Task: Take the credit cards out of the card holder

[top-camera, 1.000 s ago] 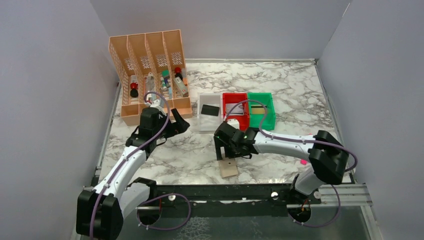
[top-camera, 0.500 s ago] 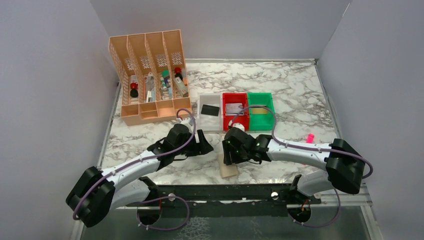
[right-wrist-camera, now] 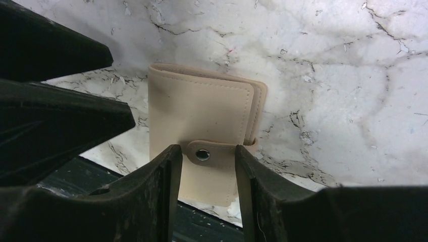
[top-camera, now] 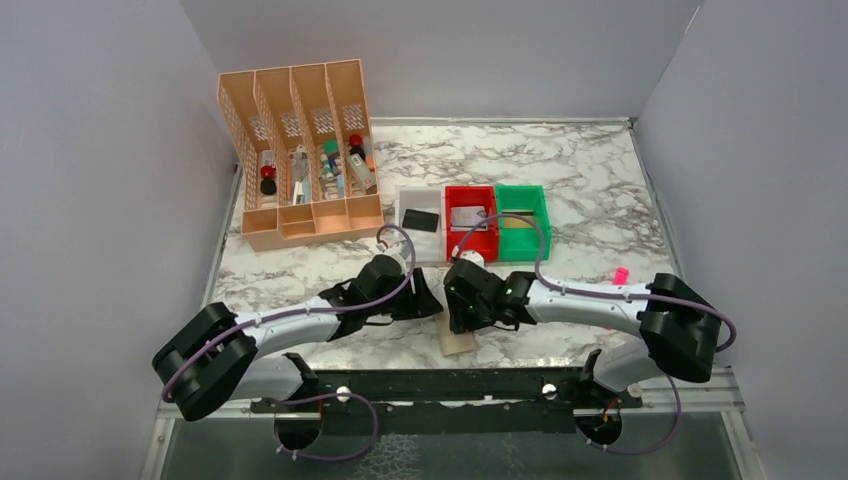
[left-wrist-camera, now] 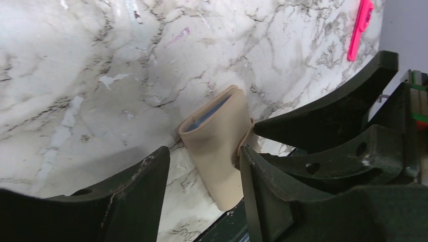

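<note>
The card holder [top-camera: 458, 338] is a tan wallet lying folded shut at the table's near edge, its snap strap [right-wrist-camera: 212, 151] fastened. A blue-grey lining shows at its open end [left-wrist-camera: 207, 112]. My left gripper [top-camera: 432, 298] reaches in from the left, jaws partly open, with the holder [left-wrist-camera: 217, 146] lying in the gap. My right gripper [top-camera: 458, 318] hangs over the holder [right-wrist-camera: 202, 116], open, its fingers either side of the strap. A black card [top-camera: 421, 220] lies in the white bin and a silver-grey card [top-camera: 468, 217] in the red bin.
The white bin [top-camera: 405, 245], red bin [top-camera: 452, 200] and green bin [top-camera: 540, 235] stand in a row behind the grippers. An orange slotted organizer [top-camera: 300, 150] stands at the back left. A pink marker [top-camera: 620, 275] lies at the right. The black table rail [top-camera: 450, 385] runs just below the holder.
My left arm swung from the organizer right and down to the holder. My right gripper shifted slightly onto the holder. Both sets of jaws narrowed.
</note>
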Controlling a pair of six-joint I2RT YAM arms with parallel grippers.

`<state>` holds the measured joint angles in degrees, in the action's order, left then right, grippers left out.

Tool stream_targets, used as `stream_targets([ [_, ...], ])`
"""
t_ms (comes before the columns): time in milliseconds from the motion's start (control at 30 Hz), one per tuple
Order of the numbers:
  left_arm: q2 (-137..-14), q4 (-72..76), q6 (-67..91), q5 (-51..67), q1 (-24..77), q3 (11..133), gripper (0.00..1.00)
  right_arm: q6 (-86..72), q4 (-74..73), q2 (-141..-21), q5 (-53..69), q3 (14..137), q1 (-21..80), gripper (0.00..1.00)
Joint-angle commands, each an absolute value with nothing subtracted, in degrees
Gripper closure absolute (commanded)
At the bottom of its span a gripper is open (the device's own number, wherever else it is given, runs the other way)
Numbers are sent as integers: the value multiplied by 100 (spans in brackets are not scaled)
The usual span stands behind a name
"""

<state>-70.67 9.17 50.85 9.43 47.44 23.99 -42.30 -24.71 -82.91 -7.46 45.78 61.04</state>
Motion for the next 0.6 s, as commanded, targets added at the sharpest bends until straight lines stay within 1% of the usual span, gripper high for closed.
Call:
stream_targets([
  [0, -7218, 1373, 5301, 923, 4924, 2452, 45, -4118, -2707, -8448, -1030, 4700, 6263, 52],
  [167, -7367, 1372, 5434, 920, 5096, 2399, 47, -4471, -3204, -8823, -1598, 4910, 6419, 54],
  [267, -7410, 1379, 5550, 861, 5143, 2316, 48, -4622, -3261, -8883, -1764, 4928, 6432, 59],
  [367, -7501, 1390, 5589, 844, 5194, 2308, 51, -4691, -3099, -8744, -1721, 4836, 6437, 68],
  [433, -7578, 1394, 5586, 852, 5226, 2343, 52, -4687, -2953, -8621, -1680, 4777, 6441, 70],
  [500, -7681, 1414, 5567, 868, 5266, 2390, 54, -4643, -2806, -8525, -1587, 4748, 6439, 74],
  [567, -7785, 1416, 5539, 886, 5294, 2444, 57, -4631, -2727, -8483, -1504, 4758, 6442, 75],
])
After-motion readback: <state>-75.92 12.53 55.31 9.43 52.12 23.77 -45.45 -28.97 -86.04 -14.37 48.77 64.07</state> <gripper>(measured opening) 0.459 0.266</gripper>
